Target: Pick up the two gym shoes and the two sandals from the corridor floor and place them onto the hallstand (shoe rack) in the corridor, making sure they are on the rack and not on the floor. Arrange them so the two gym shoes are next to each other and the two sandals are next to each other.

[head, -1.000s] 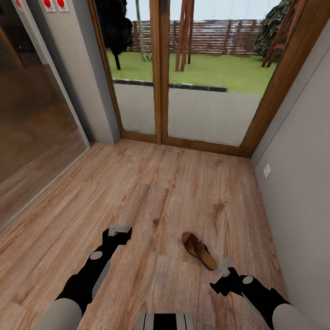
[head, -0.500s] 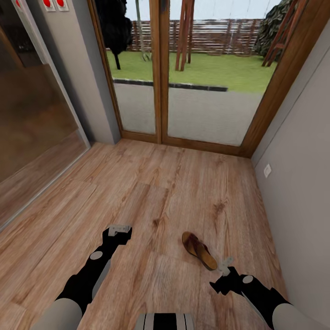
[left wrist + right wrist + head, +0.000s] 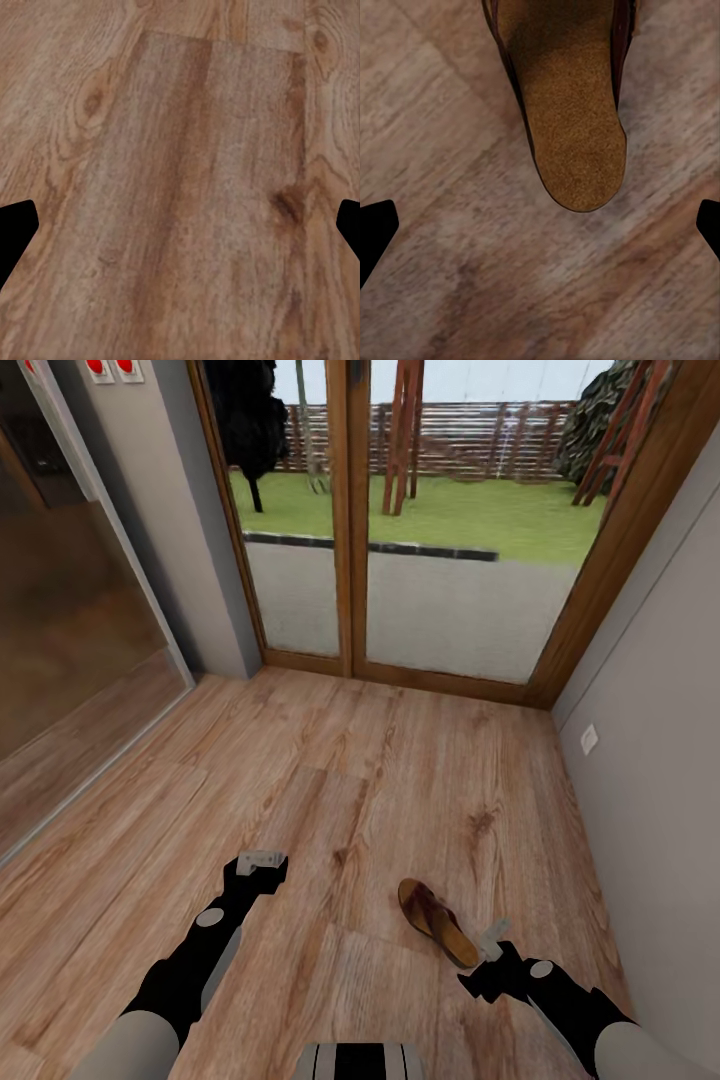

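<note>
One sandal [image 3: 437,922] is lying flat on the floor [image 3: 380,780], just beyond the right pincer [image 3: 492,945], which is spread wide; the left pincer [image 3: 262,859] likewise. Likely light and stiff-soled, it is best gripped across the cork heel.

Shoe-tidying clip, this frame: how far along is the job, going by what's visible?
Done: nothing can be confirmed; neither the rack nor the gym shoes are in frame. In hand: nothing held. One sandal lies flat on the corridor floor, its cork heel end just ahead of the right gripper, whose fingers sit wide apart in the right wrist view. The left gripper is open over bare planks. Left: grasping this sandal and racking it.
</note>
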